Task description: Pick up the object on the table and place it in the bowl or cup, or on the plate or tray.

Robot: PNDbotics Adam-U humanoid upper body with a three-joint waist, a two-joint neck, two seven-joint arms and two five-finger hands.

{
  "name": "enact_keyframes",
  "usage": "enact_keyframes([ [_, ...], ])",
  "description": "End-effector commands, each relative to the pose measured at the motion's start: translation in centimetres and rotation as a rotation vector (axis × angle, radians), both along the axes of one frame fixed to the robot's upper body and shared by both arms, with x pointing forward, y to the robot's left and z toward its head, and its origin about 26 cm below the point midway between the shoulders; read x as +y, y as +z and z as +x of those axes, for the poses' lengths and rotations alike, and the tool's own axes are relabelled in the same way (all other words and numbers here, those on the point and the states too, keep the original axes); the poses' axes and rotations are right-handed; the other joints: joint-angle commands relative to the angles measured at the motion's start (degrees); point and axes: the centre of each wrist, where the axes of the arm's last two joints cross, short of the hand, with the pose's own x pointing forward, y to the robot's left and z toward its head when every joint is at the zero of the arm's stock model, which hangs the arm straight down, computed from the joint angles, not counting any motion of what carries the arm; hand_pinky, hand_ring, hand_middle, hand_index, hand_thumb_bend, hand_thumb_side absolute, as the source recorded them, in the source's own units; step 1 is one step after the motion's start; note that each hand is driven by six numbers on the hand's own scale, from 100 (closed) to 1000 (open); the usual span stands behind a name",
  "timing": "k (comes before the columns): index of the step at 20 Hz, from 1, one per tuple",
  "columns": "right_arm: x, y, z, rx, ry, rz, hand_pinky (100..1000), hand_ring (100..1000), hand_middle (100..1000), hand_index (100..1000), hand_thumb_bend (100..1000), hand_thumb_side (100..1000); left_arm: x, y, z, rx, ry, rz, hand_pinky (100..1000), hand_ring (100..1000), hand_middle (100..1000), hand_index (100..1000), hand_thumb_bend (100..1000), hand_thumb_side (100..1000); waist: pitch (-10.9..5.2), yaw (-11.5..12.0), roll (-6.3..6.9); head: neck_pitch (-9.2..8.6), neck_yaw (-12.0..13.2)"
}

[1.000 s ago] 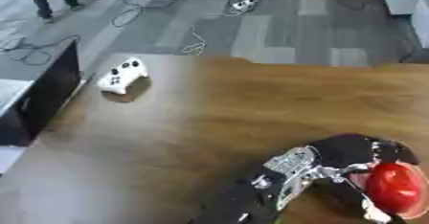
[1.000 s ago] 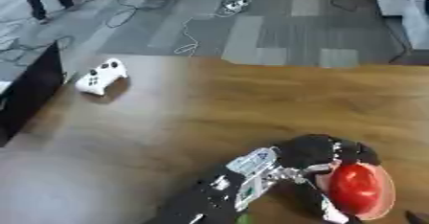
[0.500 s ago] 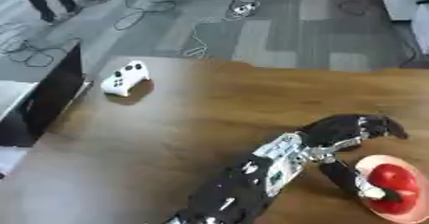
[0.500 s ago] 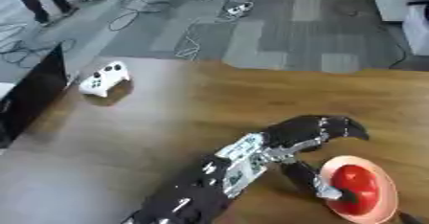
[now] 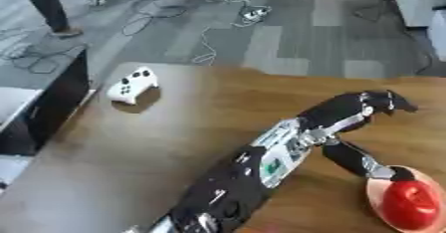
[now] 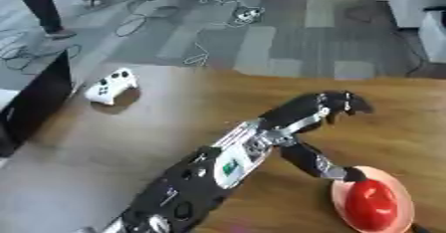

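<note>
Left hand (image 5: 383, 101): fingers open, empty, above table (image 5: 174, 147). Red object (image 5: 409, 204) on plate (image 5: 376, 197). Risk: thumb clipping plate rim on withdrawal.

Wooden table (image 5: 174, 142), brown, smooth with a soft sheen, paler glare toward 9 o'clock. Left hand (image 5: 383, 102) matt black; its arm carries silver metallic joints. Red object (image 6: 373, 202), smooth and glossy, at 5 o'clock on a smooth pink plate (image 6: 341, 207). White game controller (image 5: 132, 84), smooth plastic, at 10 o'clock.
</note>
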Motion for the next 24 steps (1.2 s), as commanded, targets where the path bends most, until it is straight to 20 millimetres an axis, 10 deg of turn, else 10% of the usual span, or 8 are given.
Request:
enact_keyframes([
  [1, -0.4, 0.3, -0.1, -0.005, -0.008, -0.011, 481, 596, 640, 1000, 100, 892, 0.5, 1.6, -0.1, -0.017, -0.002, -0.033, 485, 748, 801, 883, 391, 619, -1.38, 0.39, -0.19, -0.89, -0.54],
  [4, -0.5, 0.2, 0.0, 0.004, -0.014, -0.005, 482, 598, 639, 1000, 100, 909, 1.2, 0.2, -0.4, 0.056, 0.007, -0.103, 464, 752, 811, 880, 100, 737, -1.71, 1.76, -0.04, -0.93, -0.51],
  [14, -0.7, 0.3, 0.4, 0.045, -0.037, 0.039, 491, 621, 633, 1000, 100, 871, 2.8, -5.5, -3.0, 0.298, 0.032, -0.341, 460, 777, 845, 885, 100, 852, -3.19, 9.77, -0.48, -0.39, -1.07],
  [24, -1.0, 1.3, -0.6, 0.028, -0.002, 0.075, 518, 665, 634, 1000, 100, 648, 4.2, -10.0, -7.4, 0.505, -0.033, -0.528, 462, 780, 858, 889, 100, 805, -4.90, 14.27, -2.41, 1.11, -1.08],
])
